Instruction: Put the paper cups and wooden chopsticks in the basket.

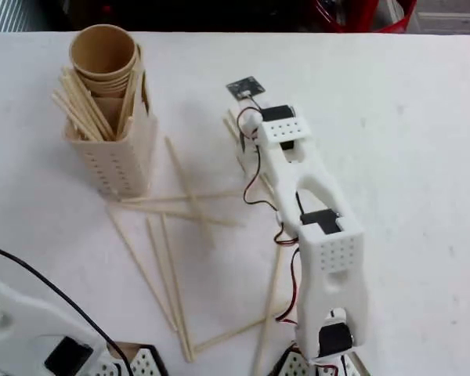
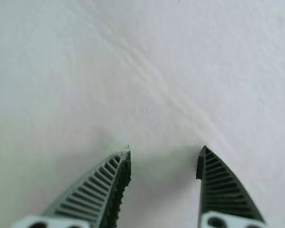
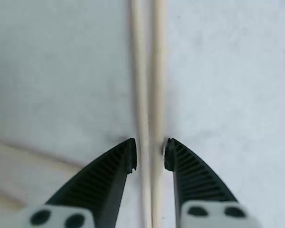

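A perforated cream basket (image 1: pixel 129 157) stands at the back left, holding stacked paper cups (image 1: pixel 102 51) and a bundle of wooden chopsticks (image 1: pixel 82 110). Several loose chopsticks (image 1: pixel 172 274) lie crossed on the white table in front of it. My right arm stretches to the table's middle; its gripper (image 3: pixel 149 154) is down at the table, open around a pair of chopsticks (image 3: pixel 140 71) lying side by side, one fingertip by each outer side. My left gripper (image 2: pixel 164 156) hangs open over bare table, and its arm (image 1: pixel 31 329) sits at the front left corner.
A small black circuit board (image 1: pixel 244 87) is mounted at the right arm's tip. Red and black wires (image 1: pixel 286 235) run along the right arm. The table's right half (image 1: pixel 423 196) is bare white surface. Dark floor shows past the far edge.
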Controlling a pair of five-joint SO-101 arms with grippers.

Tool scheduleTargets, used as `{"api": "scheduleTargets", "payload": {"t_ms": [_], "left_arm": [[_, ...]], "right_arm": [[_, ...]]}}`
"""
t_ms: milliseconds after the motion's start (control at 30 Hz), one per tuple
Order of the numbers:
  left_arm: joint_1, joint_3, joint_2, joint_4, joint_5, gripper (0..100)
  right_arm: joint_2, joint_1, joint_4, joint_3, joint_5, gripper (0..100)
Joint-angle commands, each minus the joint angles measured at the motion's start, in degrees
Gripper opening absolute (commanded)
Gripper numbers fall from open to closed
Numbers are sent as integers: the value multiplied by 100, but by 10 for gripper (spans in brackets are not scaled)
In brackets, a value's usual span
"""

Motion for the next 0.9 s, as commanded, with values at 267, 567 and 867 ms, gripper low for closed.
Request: {"api": "scheduleTargets", "payload": {"t_ms": [267,567,867], "left_arm": [[453,-26,488,-79,35,242],[453,-26,488,-105,35,242],[453,-26,488,-114,35,242]], "right_arm": [[541,127,171,-554,264,10],[-910,163,787,-598,-149,19],[-4752,-426,-321,2154,-431,19]]}}
